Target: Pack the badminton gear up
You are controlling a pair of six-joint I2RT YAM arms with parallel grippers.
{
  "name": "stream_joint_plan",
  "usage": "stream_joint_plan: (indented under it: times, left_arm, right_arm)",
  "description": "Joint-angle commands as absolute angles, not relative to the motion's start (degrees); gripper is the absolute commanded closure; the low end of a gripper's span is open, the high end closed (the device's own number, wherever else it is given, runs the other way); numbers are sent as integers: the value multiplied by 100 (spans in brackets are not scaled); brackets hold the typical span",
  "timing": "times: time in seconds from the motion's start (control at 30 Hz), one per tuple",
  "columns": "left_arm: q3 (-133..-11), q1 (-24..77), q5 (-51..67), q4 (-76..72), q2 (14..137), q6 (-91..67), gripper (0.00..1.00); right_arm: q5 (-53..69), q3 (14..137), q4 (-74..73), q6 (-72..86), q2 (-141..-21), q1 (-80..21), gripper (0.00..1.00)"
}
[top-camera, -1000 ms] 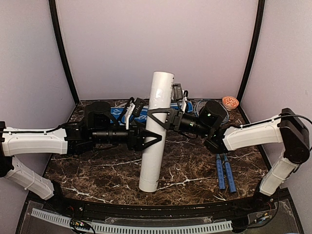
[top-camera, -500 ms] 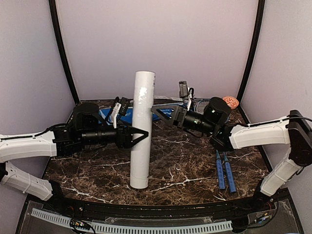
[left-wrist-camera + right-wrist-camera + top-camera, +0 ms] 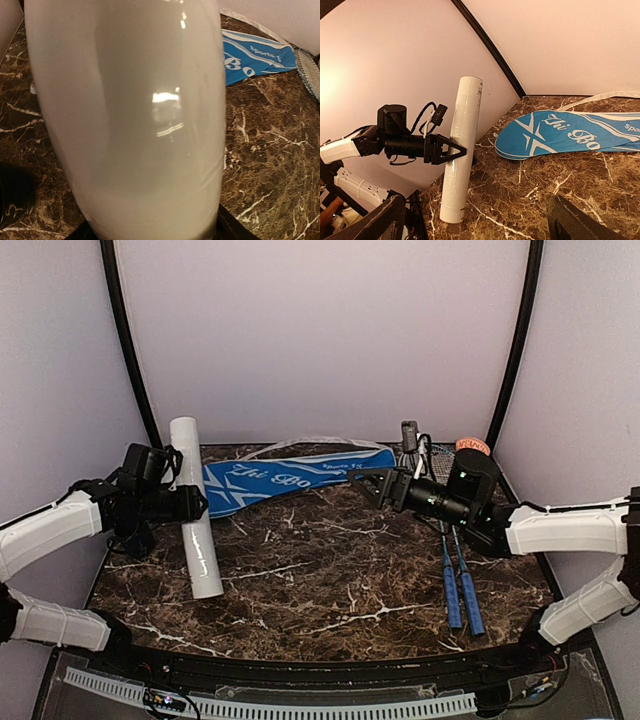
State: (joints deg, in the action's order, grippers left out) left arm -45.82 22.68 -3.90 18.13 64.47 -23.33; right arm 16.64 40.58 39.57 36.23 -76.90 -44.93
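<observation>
My left gripper (image 3: 196,506) is shut on the long white tube (image 3: 193,502) about halfway up, holding it nearly upright at the table's left side. The tube's lower end (image 3: 453,216) is at the marble top, and the tube (image 3: 125,125) fills the left wrist view. The blue racket cover (image 3: 295,474) with white lettering lies flat at the back middle. Two blue-handled rackets (image 3: 460,592) lie at the right, heads toward the back. My right gripper (image 3: 377,481) hangs open and empty above the table, right of the cover, pointing at the tube (image 3: 461,145).
The orange-patterned bowl (image 3: 472,445) peeks out behind my right arm at the back right corner. The cover's white strap (image 3: 600,97) trails along the back wall. Dark marble tabletop (image 3: 330,570) spans between the arms.
The right gripper let go of the tube, opened wide and drew back to the right. The left arm carried the tube from the table's middle to the left side.
</observation>
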Motion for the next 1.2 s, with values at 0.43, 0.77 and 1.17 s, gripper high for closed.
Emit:
stream_joint_plan:
  times: [0.43,0.77,1.17]
  left_arm:
    - [-4987,1721,-2741,3322,7442,-2588,23]
    - [-5332,1711,-2760,3150,7365,-2264,9]
    - [-5608,1970,511,1067,7887,-5,14]
  right_arm:
    - [1748,3740,3985,3407,-7326,-4324,1]
    - [1776,3687,3937,3364,-7227,-4260,1]
    - [1897,3619,3655,3178,-7004,-3995,1]
